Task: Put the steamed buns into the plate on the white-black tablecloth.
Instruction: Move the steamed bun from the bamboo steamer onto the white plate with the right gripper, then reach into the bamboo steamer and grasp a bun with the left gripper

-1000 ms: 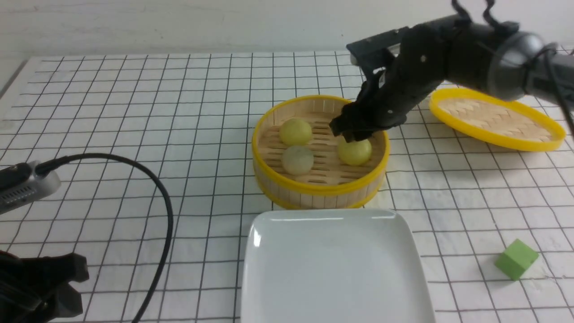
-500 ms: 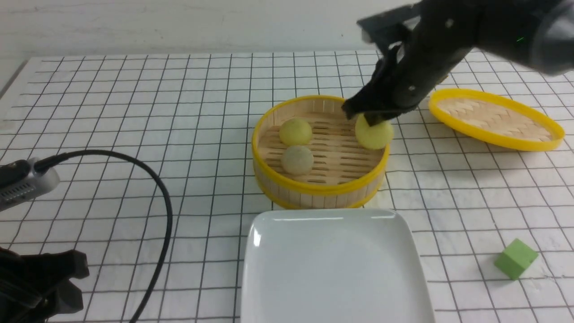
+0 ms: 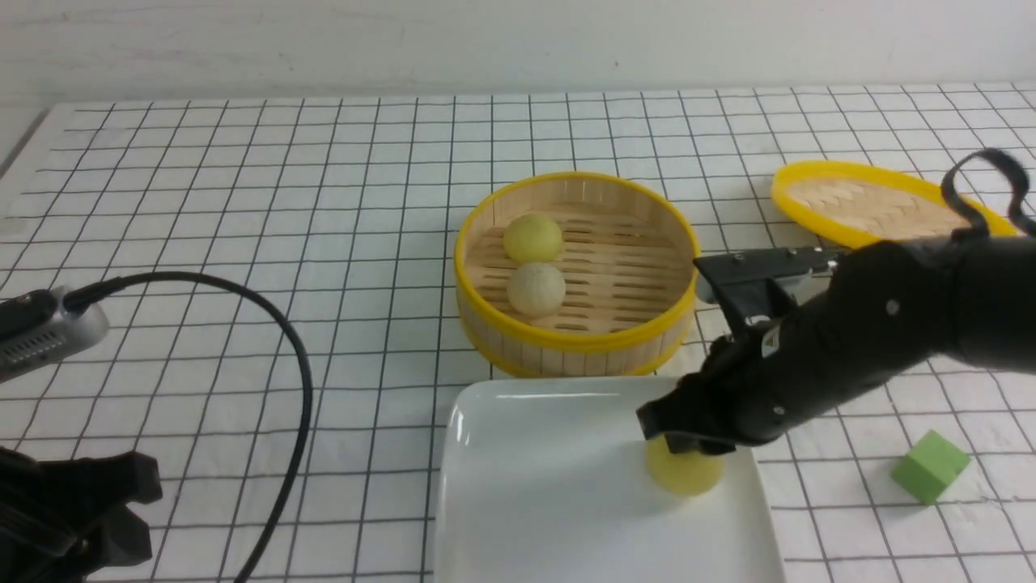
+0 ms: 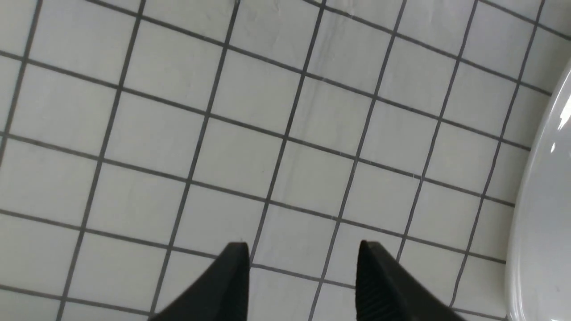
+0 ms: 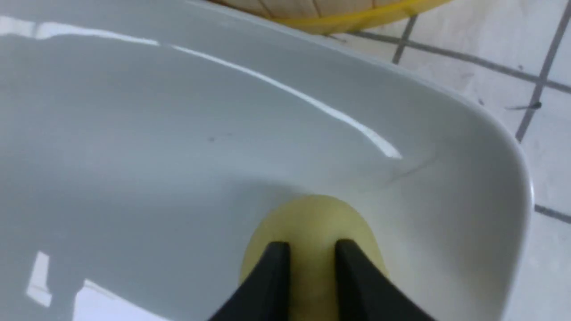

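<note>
A pale yellow steamed bun [image 3: 684, 474] rests on the right side of the white plate [image 3: 550, 486], which lies on the white-black tablecloth [image 3: 243, 202]. My right gripper [image 3: 688, 441] comes down on it from above. In the right wrist view the right gripper [image 5: 312, 249] pinches the bun [image 5: 312, 218], which bulges out past both fingers. Two more steamed buns, one yellow [image 3: 532, 237] and one beige-white [image 3: 535, 288], lie in the steamer. My left gripper [image 4: 303, 249] hangs open over bare cloth beside the plate's rim [image 4: 544, 200].
The bamboo steamer basket [image 3: 575, 340] stands just behind the plate. Its yellow-rimmed lid [image 3: 874, 210] lies at the back right. A green cube [image 3: 931, 467] sits right of the plate. A black cable [image 3: 299, 364] loops over the cloth at the left.
My right gripper closed on the yellow bun in the steamer, lifted it out and carried it forward down onto the plate. The left arm has not moved.
</note>
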